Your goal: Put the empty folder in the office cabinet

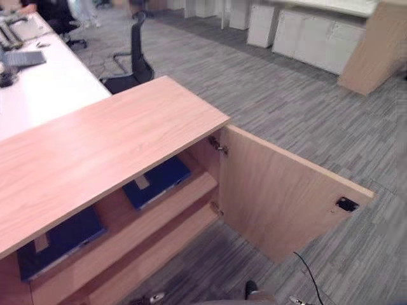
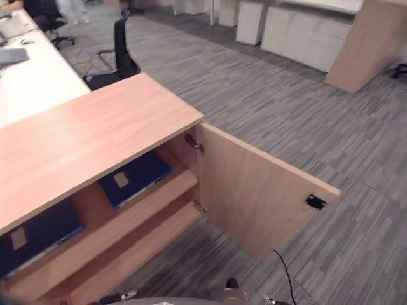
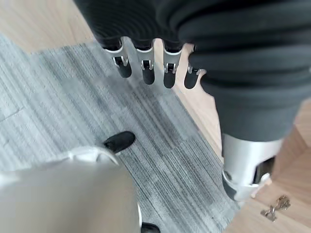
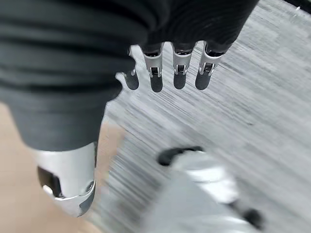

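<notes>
Left hand (image 3: 155, 68) — fingers straight and relaxed, holding nothing, hanging over grey carpet (image 3: 73, 97) beside the cabinet's wood. Right hand (image 4: 167, 68) — fingers likewise extended and empty, above the carpet.

The wooden office cabinet (image 1: 108, 140) stands directly ahead, its door (image 1: 280, 190) swung fully open to the right, hinges (image 1: 217, 146) exposed. On the upper shelf (image 1: 172, 206) inside lie two dark blue folders flat, each with a pale label: one folder (image 1: 156, 182) toward the door side, the second folder (image 1: 60, 241) further left, well apart from the first. A lower shelf (image 1: 159, 251) sits beneath.

Behind the cabinet: a white desk (image 1: 44, 89) carrying a keyboard (image 1: 24, 58), then a black office chair (image 1: 130, 63). Farthest back, a row of white cabinets (image 1: 311, 35) along the carpet
</notes>
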Available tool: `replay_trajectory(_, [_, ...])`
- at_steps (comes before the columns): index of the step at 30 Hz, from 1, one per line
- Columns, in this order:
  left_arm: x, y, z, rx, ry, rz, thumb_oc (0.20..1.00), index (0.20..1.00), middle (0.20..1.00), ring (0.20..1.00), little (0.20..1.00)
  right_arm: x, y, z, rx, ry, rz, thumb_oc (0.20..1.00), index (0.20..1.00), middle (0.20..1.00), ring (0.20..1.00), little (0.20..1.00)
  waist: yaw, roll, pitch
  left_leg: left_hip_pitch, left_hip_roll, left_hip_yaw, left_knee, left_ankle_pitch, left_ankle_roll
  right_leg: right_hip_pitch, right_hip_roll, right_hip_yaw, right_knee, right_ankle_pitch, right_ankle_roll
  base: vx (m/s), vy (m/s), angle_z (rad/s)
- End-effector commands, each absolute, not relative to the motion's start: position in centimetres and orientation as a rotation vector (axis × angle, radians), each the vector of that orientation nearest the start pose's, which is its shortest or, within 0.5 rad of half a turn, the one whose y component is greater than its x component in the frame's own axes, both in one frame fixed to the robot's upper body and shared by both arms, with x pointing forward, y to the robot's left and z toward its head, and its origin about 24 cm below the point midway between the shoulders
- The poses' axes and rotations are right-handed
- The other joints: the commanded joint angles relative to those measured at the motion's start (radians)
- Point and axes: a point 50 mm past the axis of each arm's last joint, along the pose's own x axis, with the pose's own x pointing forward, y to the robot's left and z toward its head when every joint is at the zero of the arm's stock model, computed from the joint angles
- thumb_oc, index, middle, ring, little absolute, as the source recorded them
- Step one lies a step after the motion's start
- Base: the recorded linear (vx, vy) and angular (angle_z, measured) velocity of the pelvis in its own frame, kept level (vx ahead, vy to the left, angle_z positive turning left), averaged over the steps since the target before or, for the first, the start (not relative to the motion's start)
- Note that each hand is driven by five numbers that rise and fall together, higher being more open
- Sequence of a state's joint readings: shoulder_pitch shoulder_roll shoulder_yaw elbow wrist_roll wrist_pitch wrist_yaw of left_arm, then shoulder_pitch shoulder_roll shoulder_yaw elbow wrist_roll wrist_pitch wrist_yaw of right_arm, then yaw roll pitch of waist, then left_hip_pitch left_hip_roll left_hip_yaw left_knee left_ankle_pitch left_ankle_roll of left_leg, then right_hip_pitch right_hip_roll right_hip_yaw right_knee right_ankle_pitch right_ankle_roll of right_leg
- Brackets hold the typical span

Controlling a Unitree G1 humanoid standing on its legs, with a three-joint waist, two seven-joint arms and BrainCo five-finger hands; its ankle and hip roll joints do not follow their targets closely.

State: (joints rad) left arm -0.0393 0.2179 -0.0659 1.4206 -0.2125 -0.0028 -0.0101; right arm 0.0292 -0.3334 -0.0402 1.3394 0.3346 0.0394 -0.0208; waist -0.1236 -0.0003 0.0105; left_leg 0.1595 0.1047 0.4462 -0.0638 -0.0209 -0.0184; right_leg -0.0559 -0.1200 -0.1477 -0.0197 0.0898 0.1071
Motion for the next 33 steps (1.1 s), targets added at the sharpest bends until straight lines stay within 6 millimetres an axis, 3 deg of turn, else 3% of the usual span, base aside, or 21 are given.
replay_trajectory(1, [6.8,25.0,-16.4,0.047,1.349,0.296,1.0,1.0,1.0,1.0,1.0,3.7,-29.1,-15.4,0.029,1.371,-0.583,1.0,1.0,1.0,1.0,1.0,-0.023,-0.065,-0.022,-0.016,-0.053,-0.041,-0.023,-0.049,-0.01,0.041,-0.042,0.021,-0.054,0.003,0.099,0.03,-0.121,-0.15])
replay_trajectory(3, [7.0,25.0,-16.4,0.053,1.342,0.288,1.0,1.0,1.0,1.0,1.0,3.5,-30.6,-14.9,0.0,1.365,-0.623,1.0,1.0,1.0,1.0,1.0,-0.028,-0.067,-0.029,-0.014,-0.045,-0.037,-0.023,-0.048,-0.014,0.046,-0.033,0.024,-0.064,0.0,0.099,0.03,-0.096,-0.08])
replay_trajectory(7, [7.3,24.8,-16.4,0.053,1.331,0.281,1.0,1.0,1.0,1.0,1.0,5.7,-34.0,-12.9,-0.137,1.254,-0.644,1.0,1.0,1.0,1.0,1.0,-0.042,-0.066,-0.036,-0.009,-0.033,-0.023,-0.023,-0.043,-0.022,0.047,-0.019,0.039,-0.067,-0.001,0.101,0.02,-0.067,-0.15])
replay_trajectory(8, [7.3,24.8,-16.4,0.053,1.331,0.281,1.0,1.0,1.0,1.0,1.0,5.7,-34.0,-12.9,-0.137,1.255,-0.644,1.0,1.0,1.0,1.0,1.0,-0.042,-0.066,-0.036,-0.009,-0.033,-0.023,-0.023,-0.043,-0.022,0.047,-0.019,0.039,-0.067,-0.001,0.101,0.01,-0.046,-0.22])
replay_trajectory(9, [7.1,24.6,-16.5,0.054,1.334,0.28,1.0,1.0,1.0,1.0,1.0,7.7,-36.0,-11.3,-0.214,1.147,-0.658,1.0,1.0,1.0,1.0,1.0,-0.051,-0.064,-0.037,-0.007,-0.029,-0.016,-0.023,-0.041,-0.025,0.045,-0.016,0.047,-0.068,-0.002,0.103,0.01,-0.038,-0.09])
replay_trajectory(11, [6.8,24.5,-16.5,0.046,1.343,0.284,1.0,1.0,1.0,1.0,1.0,9.5,-37.9,-9.3,-0.288,1.047,-0.679,1.0,1.0,1.0,1.0,1.0,-0.058,-0.061,-0.038,-0.005,-0.028,-0.012,-0.023,-0.042,-0.027,0.043,-0.013,0.053,-0.068,-0.001,0.103,0.01,-0.033,-0.16])
replay_trajectory(12, [6.6,24.5,-16.6,0.04,1.348,0.287,1.0,1.0,1.0,1.0,1.0,11.1,-39.5,-7.4,-0.36,0.961,-0.693,1.0,1.0,1.0,1.0,1.0,-0.06,-0.058,-0.038,-0.007,-0.026,-0.01,-0.023,-0.042,-0.028,0.038,-0.012,0.056,-0.068,-0.001,0.105,-0.01,-0.017,-0.26])
replay_trajectory(17, [6.5,25.0,-16.5,0.042,1.343,0.311,1.0,1.0,1.0,1.0,1.0,15.3,-41.2,-2.8,-0.545,0.759,-0.639,1.0,1.0,1.0,1.0,1.0,-0.057,-0.053,-0.035,-0.01,-0.026,-0.013,-0.023,-0.039,-0.03,0.033,-0.012,0.058,-0.068,0.002,0.108,0.0,-0.003,-0.04])
replay_trajectory(18, [6.4,25.0,-16.5,0.043,1.348,0.312,1.0,1.0,1.0,1.0,1.0,17.1,-41.0,-1.4,-0.609,0.687,-0.592,1.0,1.0,1.0,1.0,1.0,-0.054,-0.053,-0.034,-0.01,-0.028,-0.013,-0.023,-0.04,-0.029,0.031,-0.013,0.06,-0.068,0.005,0.109,0.0,0.0,0.0])
replay_trajectory(19, [6.4,25.0,-16.5,0.043,1.348,0.312,1.0,1.0,1.0,1.0,1.0,17.1,-41.0,-1.4,-0.61,0.687,-0.592,1.0,1.0,1.0,1.0,1.0,-0.054,-0.052,-0.034,-0.01,-0.028,-0.013,-0.023,-0.04,-0.029,0.031,-0.013,0.06,-0.068,0.005,0.109,0.0,0.0,0.0])
replay_trajectory(21, [6.1,24.9,-16.5,0.051,1.359,0.308,1.0,1.0,1.0,1.0,1.0,19.4,-40.1,-0.1,-0.674,0.609,-0.532,1.0,1.0,1.0,1.0,1.0,-0.045,-0.052,-0.033,-0.008,-0.029,-0.008,-0.023,-0.042,-0.028,0.029,-0.015,0.064,-0.068,0.008,0.112,0.0,0.0,0.0])
replay_trajectory(26, [5.9,24.8,-16.6,0.064,1.364,0.295,1.0,1.0,1.0,1.0,1.0,22.2,-38.4,0.8,-0.713,0.539,-0.429,1.0,1.0,1.0,1.0,1.0,-0.027,-0.054,-0.03,-0.007,-0.03,-0.007,-0.023,-0.041,-0.029,0.028,-0.017,0.06,-0.068,0.011,0.114,0.0,-0.012,-0.08])
replay_trajectory(30, [6.4,24.9,-16.5,0.085,1.354,0.279,1.0,1.0,1.0,1.0,1.0,25.5,-35.0,0.8,-0.711,0.48,-0.263,1.0,1.0,1.0,1.0,1.0,-0.001,-0.058,-0.028,-0.011,-0.028,-0.016,-0.023,-0.036,-0.032,0.03,-0.022,0.048,-0.068,0.012,0.113,0.0,-0.005,-0.01])
replay_trajectory(32, [6.4,24.9,-16.5,0.088,1.352,0.276,1.0,1.0,1.0,1.0,1.0,26.0,-34.4,0.8,-0.708,0.47,-0.237,1.0,1.0,1.0,1.0,1.0,0.002,-0.058,-0.027,-0.011,-0.028,-0.018,-0.023,-0.036,-0.032,0.031,-0.023,0.045,-0.068,0.011,0.112,0.01,-0.014,0.06])
replay_trajectory(33, [6.5,24.8,-16.5,0.095,1.35,0.269,1.0,1.0,1.0,1.0,1.0,27.3,-32.5,0.8,-0.686,0.436,-0.165,1.0,1.0,1.0,1.0,1.0,0.012,-0.057,-0.027,-0.011,-0.028,-0.023,-0.023,-0.035,-0.033,0.035,-0.025,0.038,-0.068,0.011,0.112,0.01,-0.018,0.16])
